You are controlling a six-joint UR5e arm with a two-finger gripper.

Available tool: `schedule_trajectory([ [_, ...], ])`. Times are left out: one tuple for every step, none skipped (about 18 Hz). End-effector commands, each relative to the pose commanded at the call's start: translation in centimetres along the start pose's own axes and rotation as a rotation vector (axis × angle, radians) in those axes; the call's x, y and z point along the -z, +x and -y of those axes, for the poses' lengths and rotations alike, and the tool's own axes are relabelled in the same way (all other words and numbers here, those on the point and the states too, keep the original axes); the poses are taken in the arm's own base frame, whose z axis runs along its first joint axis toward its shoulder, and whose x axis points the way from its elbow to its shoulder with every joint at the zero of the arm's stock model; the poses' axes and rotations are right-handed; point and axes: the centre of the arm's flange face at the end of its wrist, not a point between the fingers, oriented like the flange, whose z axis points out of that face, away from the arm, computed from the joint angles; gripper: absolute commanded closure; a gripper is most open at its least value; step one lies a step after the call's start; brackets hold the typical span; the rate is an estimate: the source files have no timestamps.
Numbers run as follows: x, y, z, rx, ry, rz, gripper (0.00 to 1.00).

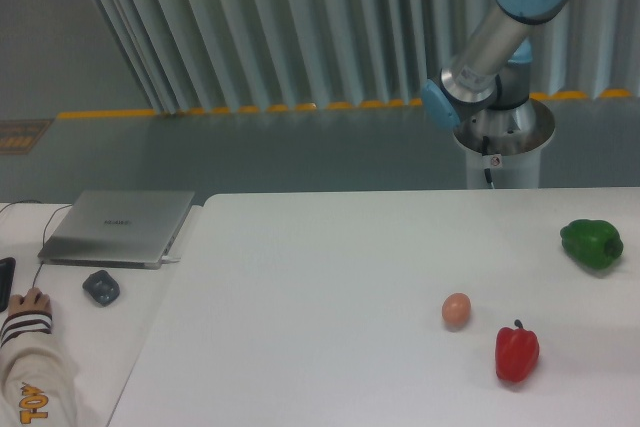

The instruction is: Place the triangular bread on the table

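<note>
Camera view: no triangular bread or claw visible, can't tell grip state, so probably just closing to grasp the bread.
</note>
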Motion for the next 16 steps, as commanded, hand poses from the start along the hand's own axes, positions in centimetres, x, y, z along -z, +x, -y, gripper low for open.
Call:
schedule_trajectory([
  [0.9, 0.2, 0.2, -0.002, 0.0, 0.001, 0.98],
  [1.9, 0.4, 0.2, -0.002, 0.0, 0.004, 0.98],
  [3.0, 0.7, 0.5, -0.005, 0.001, 0.001, 0.98],
  [4.8, 1.4, 1.0, -0.009, 0.007, 0.0, 0.97],
  [5.7, 1.8, 1.5, -0.007, 0.006, -0.001, 0.97],
  [6.5, 2.4, 2.7, -0.022, 0.01, 0.004, 0.97],
  [7.0, 3.1, 3.5, -0.033, 0.011, 0.004, 0.97],
  [7.6, 3.8, 3.9, -0.037, 0.014, 0.004, 0.97],
  [7.8, 4.5, 4.2, -0.042, 0.016, 0.0, 0.97],
  [8.0, 5.2, 5.1, -0.055, 0.021, -0.002, 0.97],
  [8.0, 6.5, 6.4, -0.076, 0.025, -0.011, 0.97],
  [7.6, 7.4, 7.3, -0.089, 0.026, -0.022, 0.97],
  [7.5, 8.3, 8.6, -0.105, 0.028, -0.028, 0.97],
  [7.2, 9.1, 10.0, -0.114, 0.028, -0.038, 0.97],
  [7.0, 10.3, 11.5, -0.115, 0.032, -0.049, 0.96],
  [7.4, 11.2, 12.5, -0.122, 0.035, -0.048, 0.95],
])
